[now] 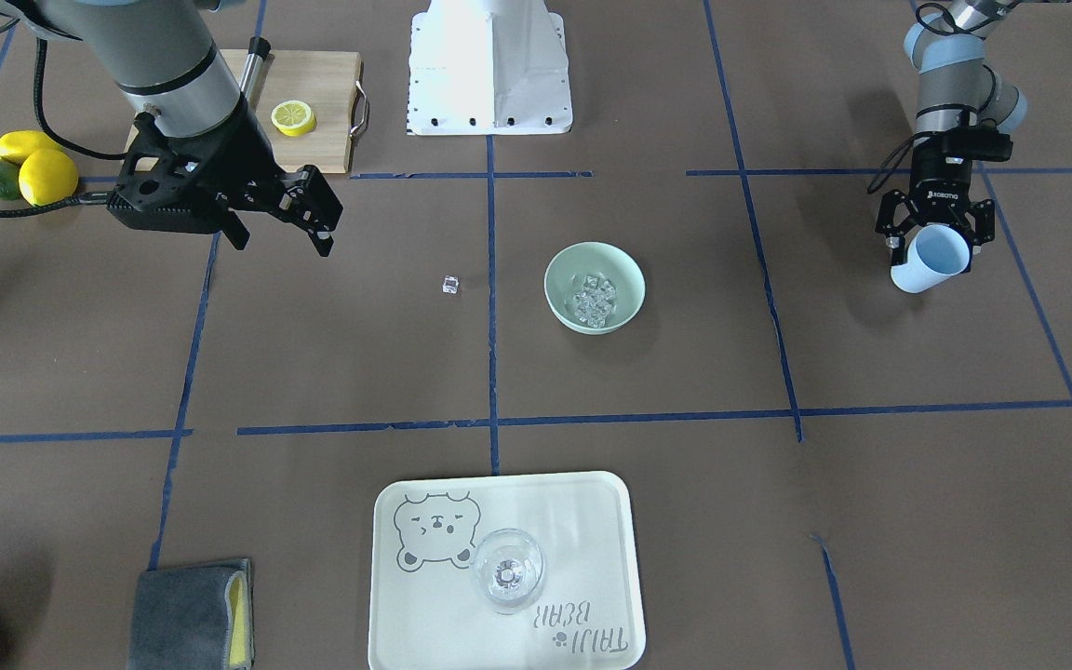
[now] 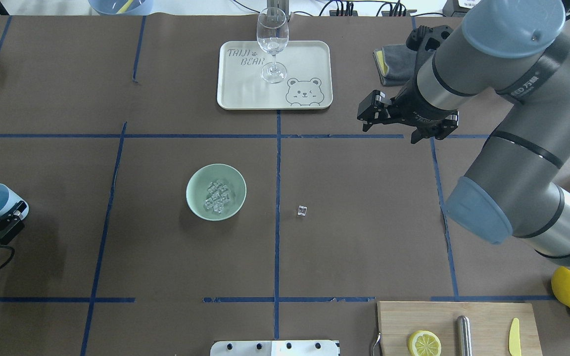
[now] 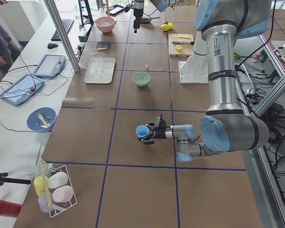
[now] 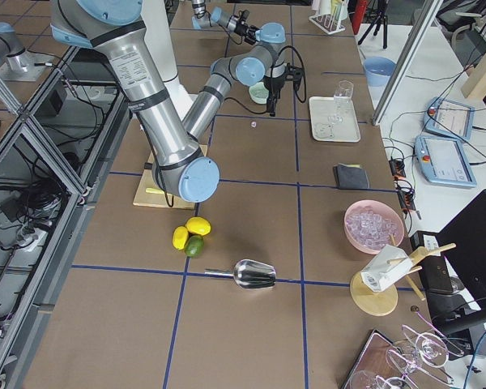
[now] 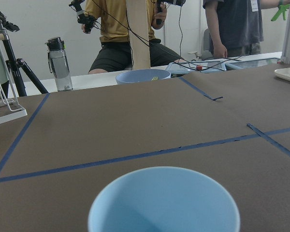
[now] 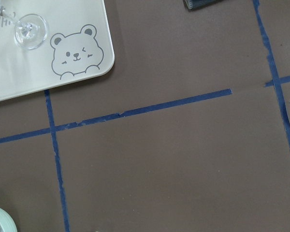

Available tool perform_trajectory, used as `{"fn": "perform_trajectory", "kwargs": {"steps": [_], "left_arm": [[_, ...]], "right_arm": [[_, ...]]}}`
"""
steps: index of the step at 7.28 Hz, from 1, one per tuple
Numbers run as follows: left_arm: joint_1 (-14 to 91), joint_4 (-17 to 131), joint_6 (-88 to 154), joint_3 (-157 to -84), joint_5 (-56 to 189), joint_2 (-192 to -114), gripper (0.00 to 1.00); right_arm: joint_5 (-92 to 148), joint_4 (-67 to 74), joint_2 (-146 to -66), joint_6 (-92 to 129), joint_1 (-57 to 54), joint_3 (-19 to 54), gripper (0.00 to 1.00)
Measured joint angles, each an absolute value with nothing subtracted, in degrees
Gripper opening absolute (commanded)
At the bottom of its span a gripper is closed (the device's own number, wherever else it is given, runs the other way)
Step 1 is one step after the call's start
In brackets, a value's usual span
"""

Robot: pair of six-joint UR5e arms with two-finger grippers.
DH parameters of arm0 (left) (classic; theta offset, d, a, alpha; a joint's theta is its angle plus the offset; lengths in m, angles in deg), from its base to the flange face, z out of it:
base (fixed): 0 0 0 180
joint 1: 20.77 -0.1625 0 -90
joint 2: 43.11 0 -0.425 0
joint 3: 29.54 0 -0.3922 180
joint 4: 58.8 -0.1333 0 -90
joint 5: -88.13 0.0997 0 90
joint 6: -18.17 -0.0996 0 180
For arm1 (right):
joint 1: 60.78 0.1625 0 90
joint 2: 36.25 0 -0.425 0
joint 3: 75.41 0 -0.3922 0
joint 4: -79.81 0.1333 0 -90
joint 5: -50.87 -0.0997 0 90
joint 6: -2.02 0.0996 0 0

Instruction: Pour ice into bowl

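Mostly matt, partly glassy.
The round pale mint-green bowl (image 1: 562, 277) is smooth and matt; the small clear ice cubes (image 1: 594, 300) glitter, glassy. The brown paper table cover (image 1: 685, 354) is dull, the light blue cup (image 1: 934, 256) smooth.

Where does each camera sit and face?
Front-facing: across table, facing robot; right arm, left arm.
Overhead: behind robot, downward; both arms.
Exterior left: table's left end; left arm near.
Exterior right: table's right end; right arm near.
Left wrist: level across table; light blue cup.
Right wrist: straight down; no arm.
Exteriors share round mint-green bowl.
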State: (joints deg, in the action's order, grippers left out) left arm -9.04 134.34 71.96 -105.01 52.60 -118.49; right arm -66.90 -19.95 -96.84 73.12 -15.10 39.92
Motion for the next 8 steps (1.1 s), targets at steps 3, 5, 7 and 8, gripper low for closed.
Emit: {"fn": "perform_trajectory", "kwargs": {"steps": [3,5,7,8], "left_arm": [[-8.50,134.97,72.03,-105.03,48.27,-117.96,1.00],[-7.96,135.11,71.98,-105.20,45.13,-116.85,1.00],[-7.74,135.17,71.98,-106.24,43.33,-115.23,1.00],[-7.70,135.17,72.01,-107.37,42.84,-114.61,1.00]], "right_arm": [[-66.90,-20.02,-96.88,73.18,-15.12,39.98,1.00],[-66.90,-20.04,-96.89,73.21,-15.21,39.99,1.00],[-66.88,-20.04,-96.86,73.27,-15.28,40.05,1.00],[-66.84,-20.04,-96.92,73.29,-15.30,40.06,1.00]]}}
